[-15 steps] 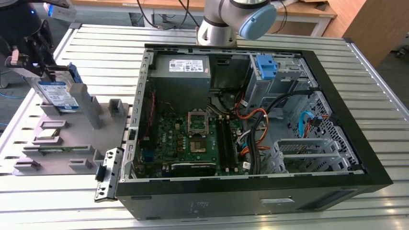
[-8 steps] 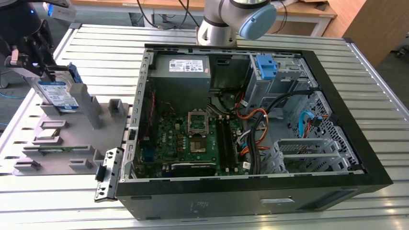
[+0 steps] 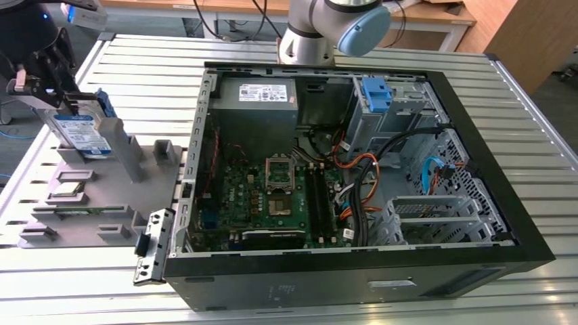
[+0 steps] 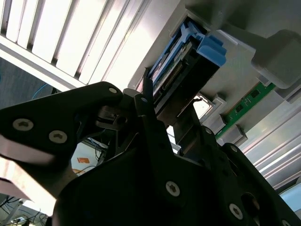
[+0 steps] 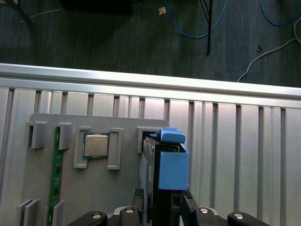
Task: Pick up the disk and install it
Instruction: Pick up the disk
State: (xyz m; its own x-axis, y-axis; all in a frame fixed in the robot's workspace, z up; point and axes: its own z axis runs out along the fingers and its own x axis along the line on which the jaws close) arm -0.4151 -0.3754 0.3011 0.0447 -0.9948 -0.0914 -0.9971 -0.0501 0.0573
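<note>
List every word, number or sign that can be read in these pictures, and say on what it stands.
No text can be read with certainty.
Blue-and-white label on the disk: print too small to read.
White sticker on the power supply: print too small to read.
Pale sticker on the case front: too small to read.
Markings on the processor lid in the first wrist view: too faint to read.

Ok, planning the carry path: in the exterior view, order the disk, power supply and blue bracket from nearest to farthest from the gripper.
From the gripper:
1. The disk, right at it, standing in the grey fixture at the exterior view's left.
2. The power supply, inside the case, on its side nearer the fixture.
3. The blue bracket, farther toward the exterior view's right, inside the case.
</note>
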